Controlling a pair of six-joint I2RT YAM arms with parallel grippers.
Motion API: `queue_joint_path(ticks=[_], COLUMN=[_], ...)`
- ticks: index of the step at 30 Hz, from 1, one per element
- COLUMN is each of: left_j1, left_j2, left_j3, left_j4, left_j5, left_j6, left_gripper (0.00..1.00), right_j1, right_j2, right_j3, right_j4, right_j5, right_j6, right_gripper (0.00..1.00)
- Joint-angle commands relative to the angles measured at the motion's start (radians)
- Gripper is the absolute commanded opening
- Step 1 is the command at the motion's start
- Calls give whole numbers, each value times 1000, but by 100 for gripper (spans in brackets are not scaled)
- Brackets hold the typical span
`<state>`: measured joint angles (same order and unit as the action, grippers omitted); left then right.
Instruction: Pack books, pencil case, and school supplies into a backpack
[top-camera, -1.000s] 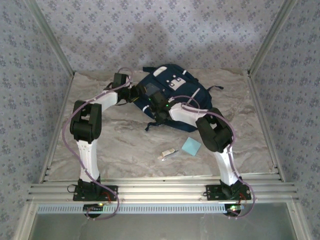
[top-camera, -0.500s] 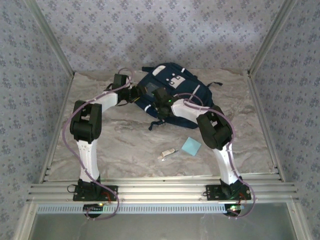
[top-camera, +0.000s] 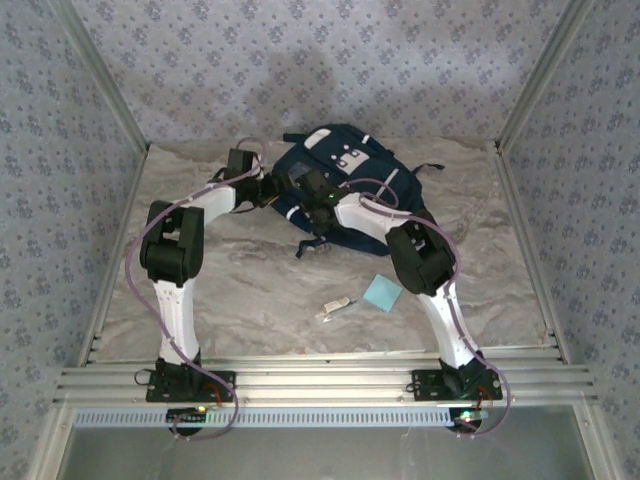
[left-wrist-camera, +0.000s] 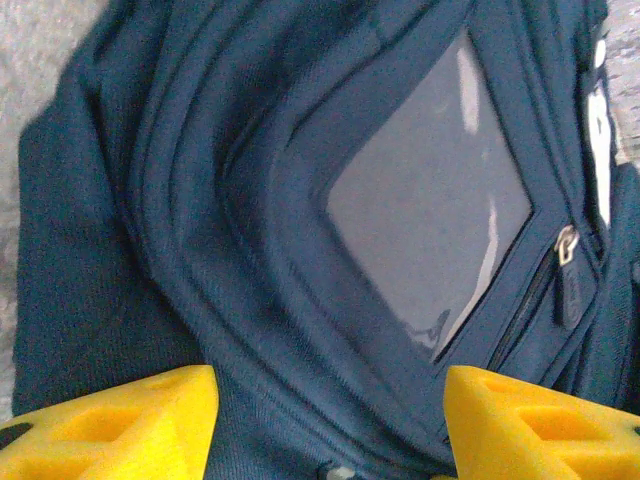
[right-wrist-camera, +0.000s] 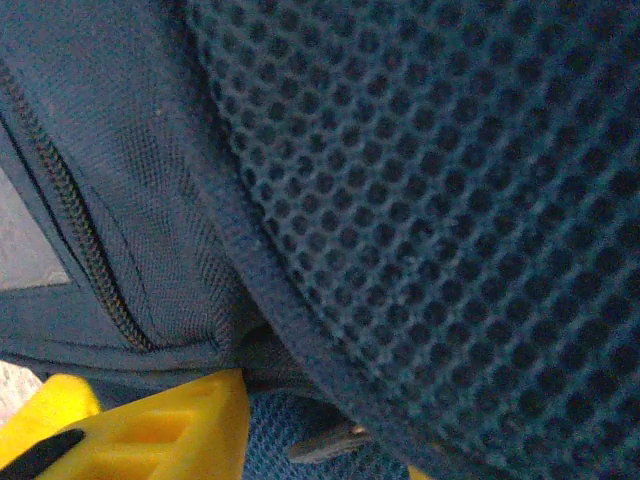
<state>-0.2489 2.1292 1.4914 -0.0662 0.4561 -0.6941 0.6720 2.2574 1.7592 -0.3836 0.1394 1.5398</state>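
The right gripper (top-camera: 318, 190) has climbed onto the navy-blue fabric backpack (top-camera: 345, 165), grip unclear; the left gripper (left-wrist-camera: 330, 425) straddles its fabric edge, jaws parted. Opening continues.

matt navy cloth backpack (left-wrist-camera: 180, 200), glossy grey patch (left-wrist-camera: 430, 210)

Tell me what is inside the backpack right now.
Unknown: the backpack shows only navy outer fabric, its grey square patch and a zipper; the interior is covered. The light-blue pad and white stick lie outside on the table.
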Motion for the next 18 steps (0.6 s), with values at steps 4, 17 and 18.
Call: queue_joint_path(ticks=[4, 17, 18], left_j1=[-3, 40, 42], left_j2=[18, 102, 106], left_j3=[-22, 64, 73], left_j4=[-95, -183, -191], left_j5=[0, -48, -57], left_j6=[-5, -7, -3], left_gripper=[61, 61, 61], right_j1=[-1, -58, -65], right_j2=[25, -214, -236], right_j3=[-63, -375, -401], right_j4=[32, 176, 175], right_j5=[-18, -191, -200], right_j6=[-26, -268, -282], right_gripper=[19, 0, 0])
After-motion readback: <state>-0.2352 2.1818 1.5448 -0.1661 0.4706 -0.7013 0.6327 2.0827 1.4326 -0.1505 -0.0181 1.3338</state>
